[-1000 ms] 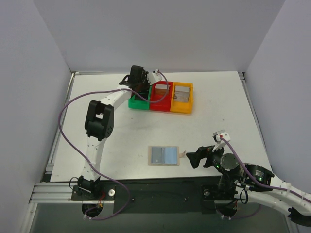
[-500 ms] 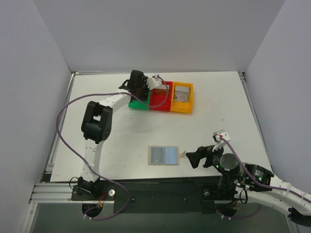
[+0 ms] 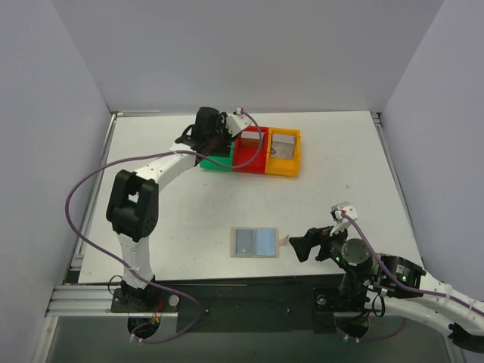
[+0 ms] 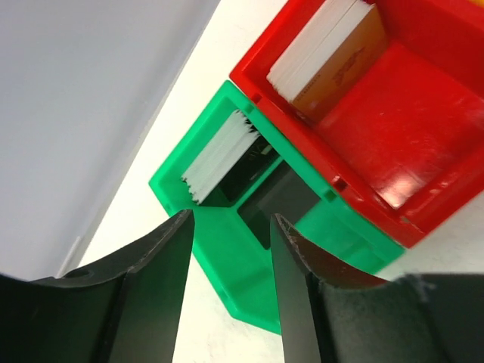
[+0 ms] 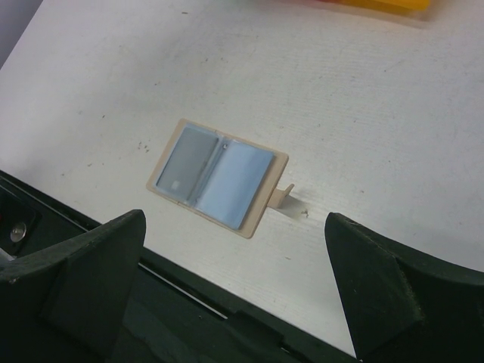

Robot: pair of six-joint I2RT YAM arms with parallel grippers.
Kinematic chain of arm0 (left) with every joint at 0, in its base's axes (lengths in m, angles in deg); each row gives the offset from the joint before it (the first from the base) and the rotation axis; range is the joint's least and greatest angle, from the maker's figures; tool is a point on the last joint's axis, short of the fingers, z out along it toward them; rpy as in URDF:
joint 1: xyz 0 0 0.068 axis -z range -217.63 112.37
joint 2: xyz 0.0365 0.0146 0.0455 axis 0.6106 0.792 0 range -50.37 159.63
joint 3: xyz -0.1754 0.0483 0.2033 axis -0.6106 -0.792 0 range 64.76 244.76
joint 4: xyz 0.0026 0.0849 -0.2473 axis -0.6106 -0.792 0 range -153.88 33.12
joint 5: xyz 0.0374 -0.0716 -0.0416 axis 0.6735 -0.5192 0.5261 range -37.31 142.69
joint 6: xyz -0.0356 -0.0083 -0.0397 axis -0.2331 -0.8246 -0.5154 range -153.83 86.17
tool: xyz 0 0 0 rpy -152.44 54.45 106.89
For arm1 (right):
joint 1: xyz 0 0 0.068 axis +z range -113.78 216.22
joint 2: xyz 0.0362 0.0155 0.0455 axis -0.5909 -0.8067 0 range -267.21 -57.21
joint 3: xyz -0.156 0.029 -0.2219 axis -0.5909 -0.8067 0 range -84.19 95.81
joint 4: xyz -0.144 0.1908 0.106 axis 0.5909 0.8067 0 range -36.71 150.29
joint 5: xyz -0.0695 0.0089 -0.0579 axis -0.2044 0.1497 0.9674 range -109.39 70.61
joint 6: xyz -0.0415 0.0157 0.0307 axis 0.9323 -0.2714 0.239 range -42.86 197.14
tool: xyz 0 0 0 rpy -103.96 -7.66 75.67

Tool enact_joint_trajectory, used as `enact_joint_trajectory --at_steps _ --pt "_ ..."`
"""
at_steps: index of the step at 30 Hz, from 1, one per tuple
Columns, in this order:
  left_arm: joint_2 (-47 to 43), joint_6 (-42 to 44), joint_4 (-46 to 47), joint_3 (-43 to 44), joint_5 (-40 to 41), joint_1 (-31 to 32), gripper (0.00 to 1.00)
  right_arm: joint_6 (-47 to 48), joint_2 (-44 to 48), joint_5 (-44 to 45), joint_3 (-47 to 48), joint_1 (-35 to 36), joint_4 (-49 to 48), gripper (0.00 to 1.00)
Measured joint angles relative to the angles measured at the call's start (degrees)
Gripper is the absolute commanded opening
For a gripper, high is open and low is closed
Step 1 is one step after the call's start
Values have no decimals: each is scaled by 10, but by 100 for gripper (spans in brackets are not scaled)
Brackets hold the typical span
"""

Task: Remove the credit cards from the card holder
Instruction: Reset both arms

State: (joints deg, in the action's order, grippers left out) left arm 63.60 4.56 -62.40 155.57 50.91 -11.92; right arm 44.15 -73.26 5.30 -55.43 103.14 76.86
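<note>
My left pincer (image 4: pixel 231 227): released, jaws apart, nothing between them. It hovers over the green bin (image 4: pixel 227 257) at the far side of the table (image 3: pixel 340 174)

Green bin: 1 stack of white-edged cards (image 4: pixel 219 155) stands on edge along one wall, and 1 dark card (image 4: pixel 281 198) lies beside the stack

Red bin (image 4: pixel 378 151): touches the green one. A second stack, brown face showing (image 4: pixel 336 53), leans at one end

Orange bin (image 3: pixel 285 160): last in the row of 3. I see 1 greyish card (image 3: pixel 283 141) in it

My right pincer (image 3: pixel 297 247): released, jaws wide, gripping nothing. It is raised above the near table edge, just right of the holder (image 5: pixel 215 178) and apart from it

Holder: lies open and flat near the front edge, both pockets facing up, well apart from the bins. A small tab (image 5: pixel 284 197) sticks out on its right side. The left pocket reads darker grey than the right; I cannot tell whether a card sits inside either
</note>
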Motion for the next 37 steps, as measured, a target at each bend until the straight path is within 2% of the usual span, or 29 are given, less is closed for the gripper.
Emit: enact_joint_trajectory --at_steps 1,2,5,7,15,16,17,20,23,28,32,37 --pt "-11 -10 2 -12 0 2 59 0 -2 0 0 0 -1 100" --pt "-19 -22 3 -21 0 3 64 0 -6 0 0 0 -1 100" --pt "-27 -65 1 -32 4 8 68 0 -14 0 0 0 -2 100" --pt "-27 -93 -9 -31 12 9 75 0 -17 0 1 0 -2 100" --pt "-16 -168 -74 -9 39 7 77 7 -50 4 18 0 -17 100" --pt "-15 -176 -80 -8 40 7 83 7 -54 4 19 0 -19 100" --pt "-15 -185 -83 -8 40 7 86 7 -57 4 20 0 -20 100" --pt "-23 -230 -73 -22 40 7 86 6 -60 4 22 0 -23 100" --pt "-64 -323 -72 -68 59 7 87 7 -63 9 28 0 -23 100" --pt "-144 -476 -124 -90 76 0 87 18 -77 41 57 0 -19 100" --pt "-256 -573 -130 -188 104 -2 88 30 -83 61 80 0 -15 100" --pt "-372 -621 -155 -290 123 -4 89 33 -89 75 94 0 -12 100"
